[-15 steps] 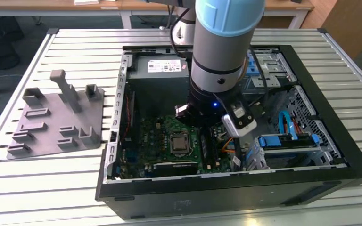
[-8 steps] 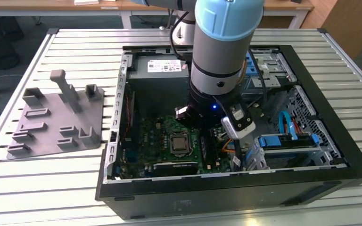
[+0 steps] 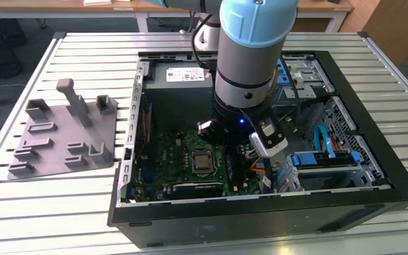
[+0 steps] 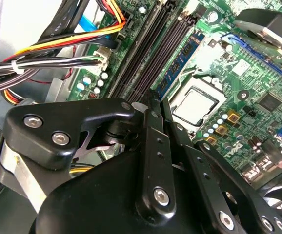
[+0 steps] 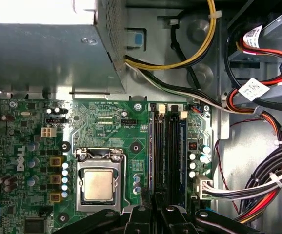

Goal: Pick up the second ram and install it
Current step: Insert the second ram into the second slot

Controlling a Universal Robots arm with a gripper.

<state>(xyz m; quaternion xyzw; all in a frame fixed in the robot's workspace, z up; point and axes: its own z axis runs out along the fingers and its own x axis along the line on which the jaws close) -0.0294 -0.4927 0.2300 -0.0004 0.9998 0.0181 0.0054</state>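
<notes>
Second ram point(image 4: 181, 62) is sitting on edge in the motherboard point(image 4: 258, 73) slot nearest the CPU socket point(image 4: 195, 105), long axis running along the black slots point(image 4: 148, 51), chips facing the socket. Pincer point(image 4: 154, 100) is clamping down narrow on its near end. That end is hiding behind the fingers point(image 4: 153, 146), and the seating is hard to make out.

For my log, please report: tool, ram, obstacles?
Tool shut, low over the memory slots. One blue ram sits in a slot by its tip. Cable bundle off to the side.
</notes>
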